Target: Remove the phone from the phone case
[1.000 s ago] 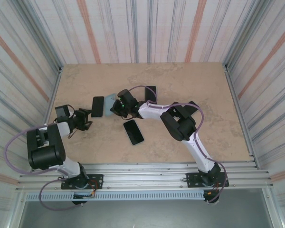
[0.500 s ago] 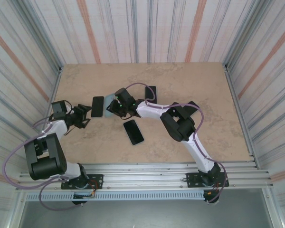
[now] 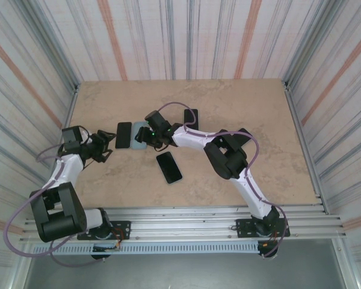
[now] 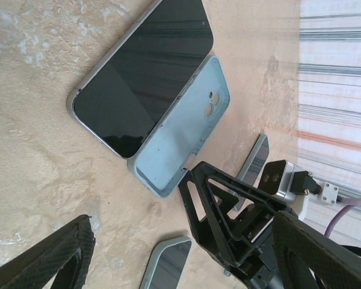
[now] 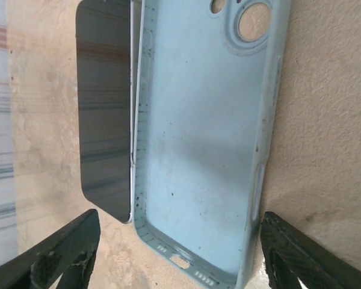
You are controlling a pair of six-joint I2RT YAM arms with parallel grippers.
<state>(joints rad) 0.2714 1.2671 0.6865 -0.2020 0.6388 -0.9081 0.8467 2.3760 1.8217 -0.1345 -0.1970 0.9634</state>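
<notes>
The dark-screened phone (image 3: 123, 134) lies flat on the table, out of its case, also in the left wrist view (image 4: 141, 72) and the right wrist view (image 5: 105, 108). The empty light-blue case (image 3: 141, 133) lies right beside it, inside up (image 4: 180, 129) (image 5: 204, 138), its long edge touching the phone's. My right gripper (image 3: 147, 137) (image 5: 186, 259) is open, its fingers straddling the case's lower end without touching it. My left gripper (image 3: 107, 146) (image 4: 186, 265) is open and empty, just left of the phone.
A second phone (image 3: 168, 167) (image 4: 165, 265) lies in front of the case, and a third (image 3: 191, 117) (image 4: 256, 159) behind the right arm. Striped walls ring the tan table (image 3: 253, 120). The right gripper's fingers (image 4: 228, 223) are close to the right of my left one.
The left arm has lifted its gripper higher, still just left of the phone. The right gripper has opened over the case. The phone stays put; the case, tilted before, now lies flat.
</notes>
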